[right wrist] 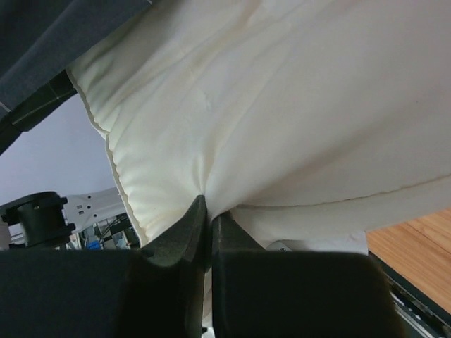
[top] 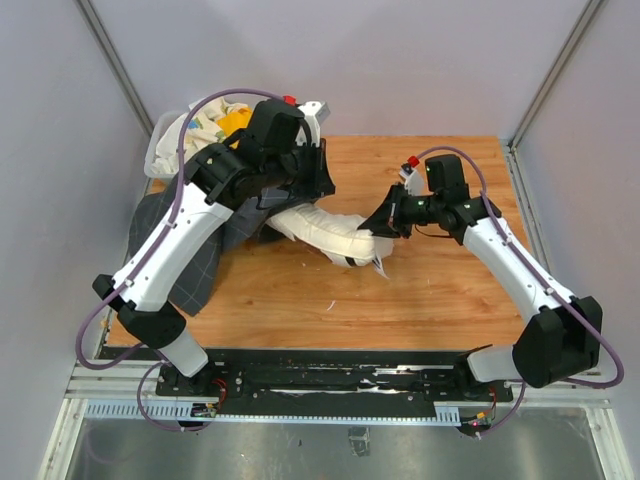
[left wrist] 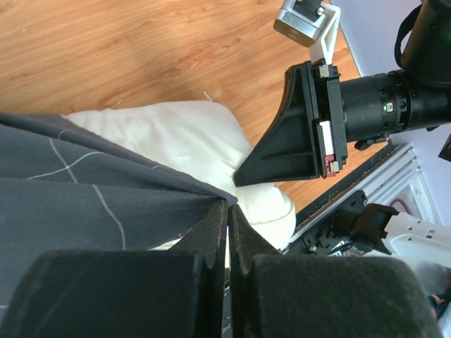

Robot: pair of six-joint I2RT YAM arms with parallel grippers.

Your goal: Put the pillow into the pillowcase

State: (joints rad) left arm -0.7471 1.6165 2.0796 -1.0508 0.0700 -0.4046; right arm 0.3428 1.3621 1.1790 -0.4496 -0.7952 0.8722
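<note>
My left gripper (left wrist: 227, 211) pinches the pillowcase (left wrist: 84, 204) edge. My right gripper (right wrist: 206, 208) pinches the pillow (right wrist: 282, 105), which protrudes from under that edge. The pillow is judged soft, light and compressible, so grip near its seam.

The pillow (top: 325, 232) runs its left end under the pillowcase (top: 195, 270) and the left arm (top: 190, 230), so how far it reaches inside cannot be told. That arm also covers much of the pillowcase left of the pillow and part of the bin (top: 157, 150) beyond the pillow's left end. In the right wrist view the pillow is cut off by the top and right edges. In the left wrist view the pillowcase over the pillow runs off the left edge, and the left fingers (left wrist: 106, 296) below the pillow are blurred.
</note>
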